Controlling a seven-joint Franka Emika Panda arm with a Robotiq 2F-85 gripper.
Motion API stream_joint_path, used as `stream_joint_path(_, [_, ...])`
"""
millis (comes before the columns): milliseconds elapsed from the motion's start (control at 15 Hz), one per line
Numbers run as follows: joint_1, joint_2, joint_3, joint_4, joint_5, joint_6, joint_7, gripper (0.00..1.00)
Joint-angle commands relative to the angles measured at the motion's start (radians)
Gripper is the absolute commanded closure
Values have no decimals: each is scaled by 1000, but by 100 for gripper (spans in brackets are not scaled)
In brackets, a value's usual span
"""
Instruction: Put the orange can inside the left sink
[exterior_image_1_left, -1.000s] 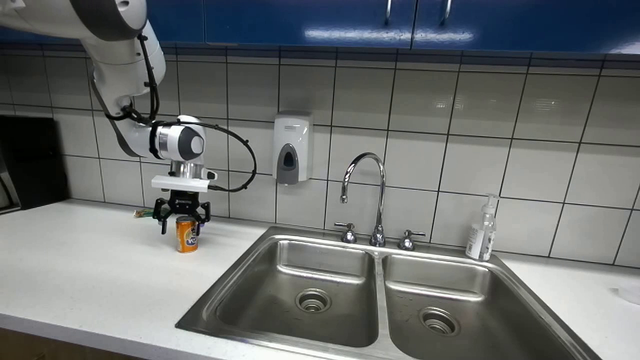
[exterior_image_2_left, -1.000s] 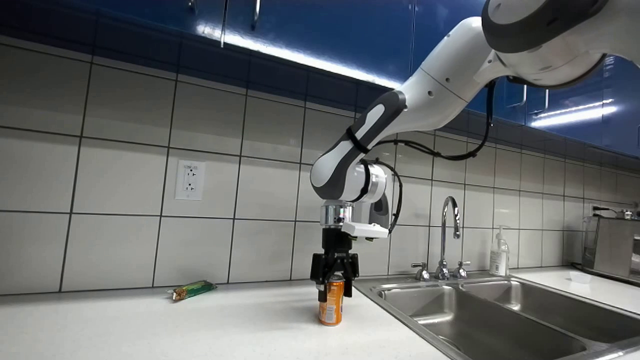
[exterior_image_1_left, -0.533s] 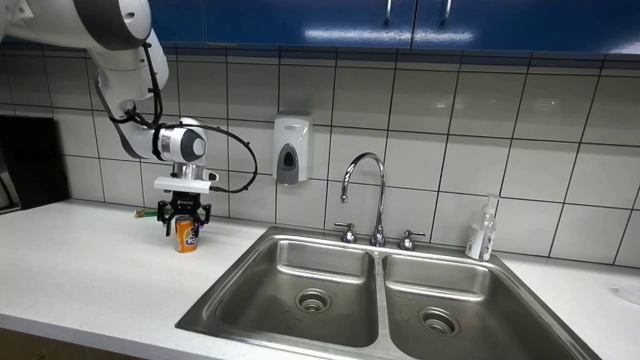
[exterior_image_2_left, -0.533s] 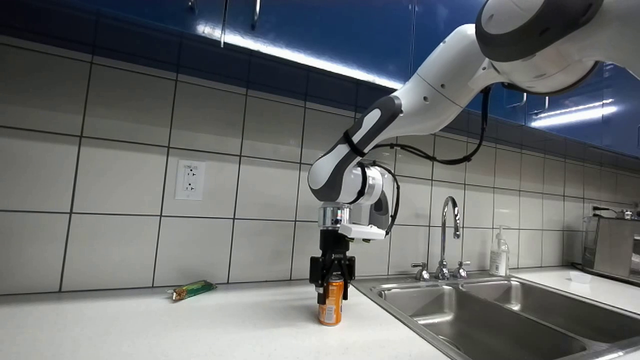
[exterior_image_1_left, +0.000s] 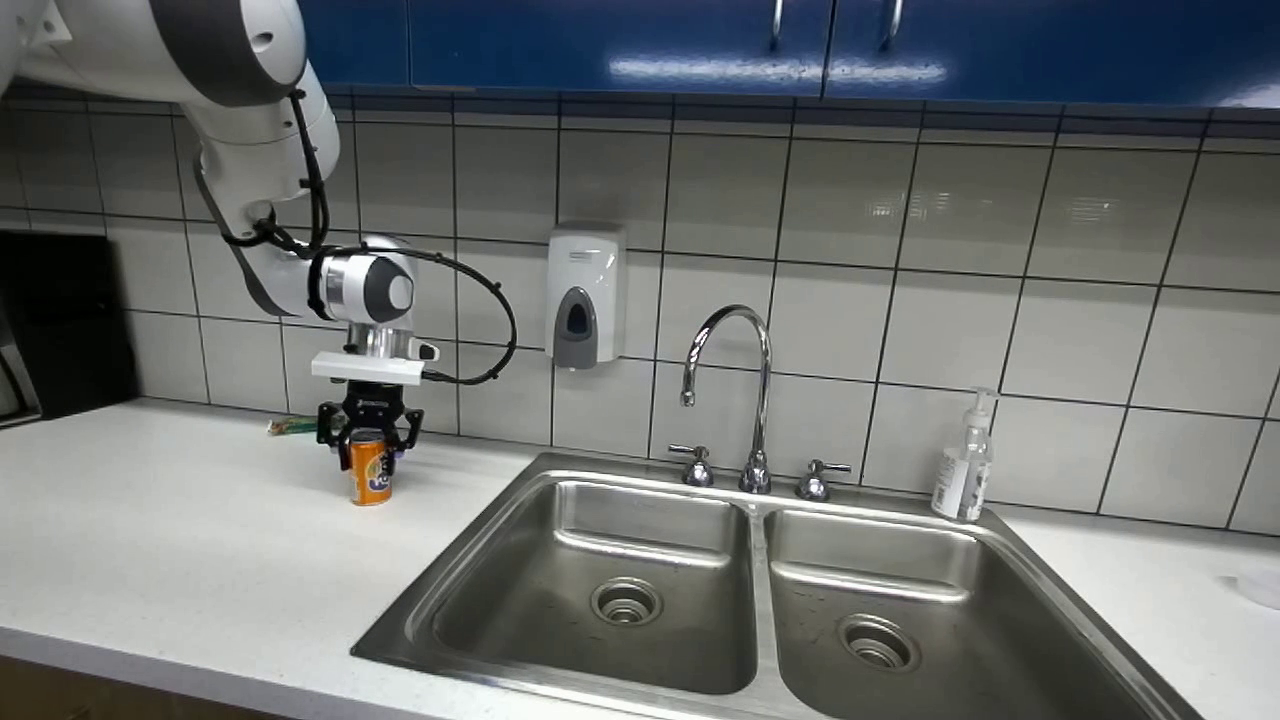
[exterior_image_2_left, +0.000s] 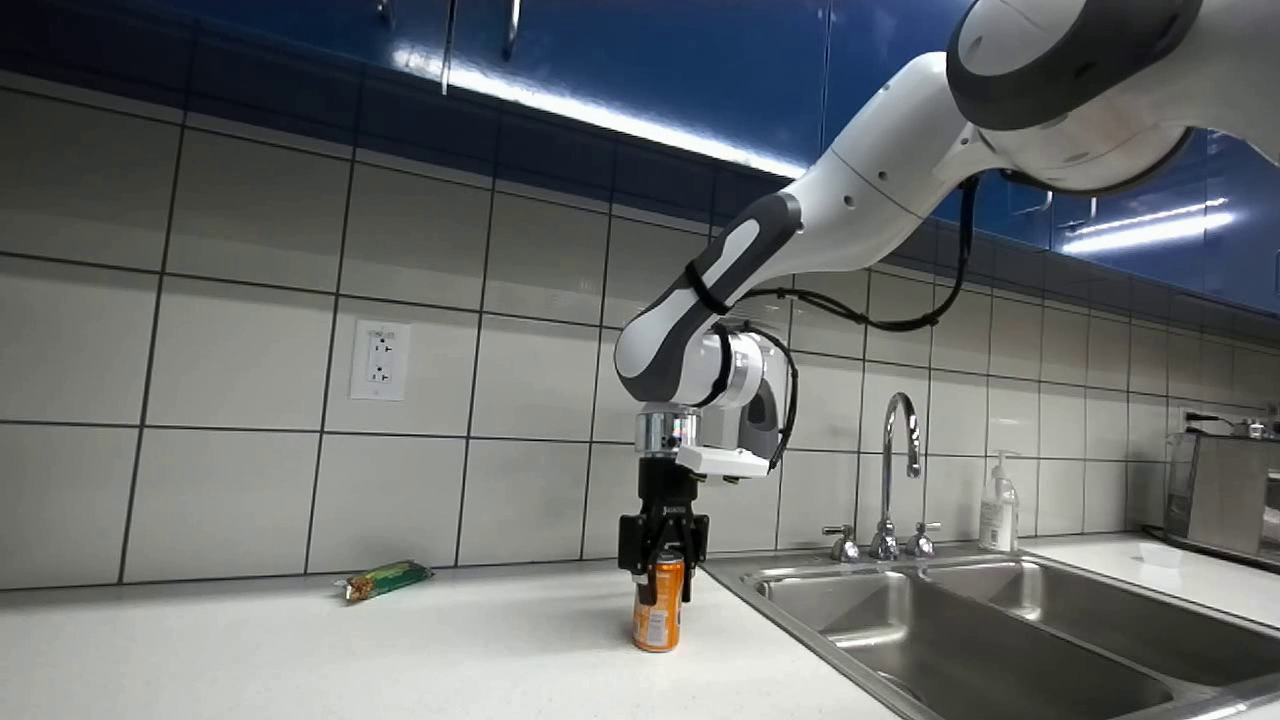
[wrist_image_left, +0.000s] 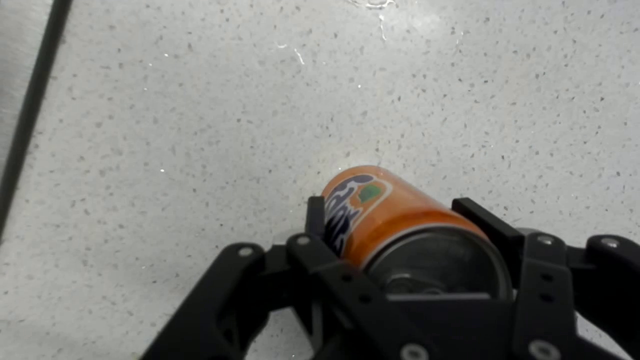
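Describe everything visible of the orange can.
The orange can is a small, glossy, metal-looking cylinder with a dark blue and white logo, green leaf shape, silvery rim and what looks like a pull tab on top. It stands upright on the white counter, outside the left sink. The fingers flank it, seemingly touching; how firmly they grip is unclear.

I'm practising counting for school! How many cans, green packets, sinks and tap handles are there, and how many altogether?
Orange can: 1
Green packet: 1
Sinks: 2 (left sink, right sink)
Tap handles: 2 (left handle, right handle)
Total: 6
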Motion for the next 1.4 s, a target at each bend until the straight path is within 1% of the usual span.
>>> stream_joint_path(0, [-18, -34, 21, -18, -11, -18, 11, 60])
stream_joint_path(400, [-16, -124, 26, -117, -12, 14, 12, 60])
stream_joint_path(800, [-22, -238, 25, -250, -5, 34, 17, 60])
stream_joint_path(1000, [-36, -307, 20, -333, 6, 61, 18, 60])
stream_joint_path(1333, [-80, -415, 4, -458, 33, 107, 16, 60])
